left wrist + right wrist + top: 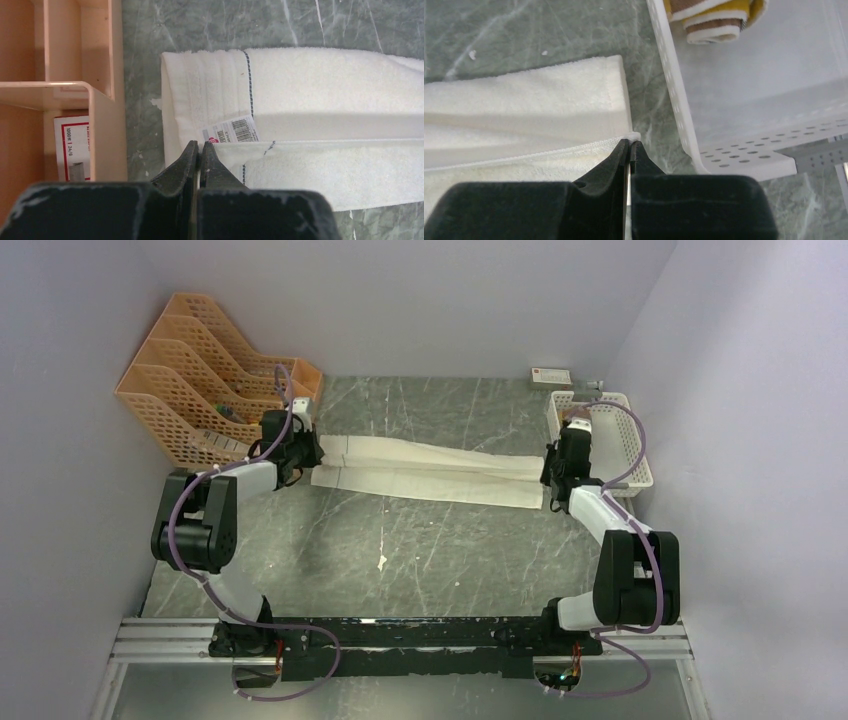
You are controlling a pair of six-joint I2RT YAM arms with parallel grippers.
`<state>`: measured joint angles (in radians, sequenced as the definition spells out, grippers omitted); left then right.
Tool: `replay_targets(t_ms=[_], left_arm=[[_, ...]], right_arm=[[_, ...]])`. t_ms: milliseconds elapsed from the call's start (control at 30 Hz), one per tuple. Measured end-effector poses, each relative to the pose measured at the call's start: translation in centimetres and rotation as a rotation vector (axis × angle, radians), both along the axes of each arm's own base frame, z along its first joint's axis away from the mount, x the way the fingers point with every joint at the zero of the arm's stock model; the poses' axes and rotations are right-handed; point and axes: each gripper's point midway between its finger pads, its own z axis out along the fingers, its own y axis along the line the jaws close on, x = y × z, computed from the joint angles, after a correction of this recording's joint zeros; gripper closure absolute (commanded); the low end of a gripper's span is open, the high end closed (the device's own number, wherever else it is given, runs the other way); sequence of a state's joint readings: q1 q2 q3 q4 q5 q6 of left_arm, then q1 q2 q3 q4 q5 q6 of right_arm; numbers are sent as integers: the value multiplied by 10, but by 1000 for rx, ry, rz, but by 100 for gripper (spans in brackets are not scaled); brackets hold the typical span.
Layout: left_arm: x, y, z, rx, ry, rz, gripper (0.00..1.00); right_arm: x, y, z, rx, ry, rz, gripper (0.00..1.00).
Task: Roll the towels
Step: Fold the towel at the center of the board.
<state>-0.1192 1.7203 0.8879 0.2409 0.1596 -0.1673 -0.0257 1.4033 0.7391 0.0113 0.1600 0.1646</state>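
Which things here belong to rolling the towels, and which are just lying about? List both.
Job: cream-white towel, pinched at each end by left gripper and right gripper; brown-and-yellow towel, already rolled in the white basket.
Lying about: orange file rack; small box at the back wall.

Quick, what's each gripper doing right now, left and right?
Left gripper: shut, pinching the cream towel by its folded edge at the labelled end.
Right gripper: shut, pinching the same towel's corner at the other end.

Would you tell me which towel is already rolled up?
The brown-and-mustard towel in the white basket; the cream-white towel lies stretched flat on the table.
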Motion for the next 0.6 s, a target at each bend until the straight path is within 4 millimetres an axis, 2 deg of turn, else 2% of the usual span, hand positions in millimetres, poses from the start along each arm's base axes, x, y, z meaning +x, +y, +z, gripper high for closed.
replay_targets(t_ms=[367, 600], left_arm=[[-14, 2, 10, 20, 13, -4, 93], [-27, 3, -2, 26, 65, -4, 93]], right_arm=[[-23, -13, -16, -32, 63, -91, 100], [-34, -12, -25, -28, 94, -99, 100]])
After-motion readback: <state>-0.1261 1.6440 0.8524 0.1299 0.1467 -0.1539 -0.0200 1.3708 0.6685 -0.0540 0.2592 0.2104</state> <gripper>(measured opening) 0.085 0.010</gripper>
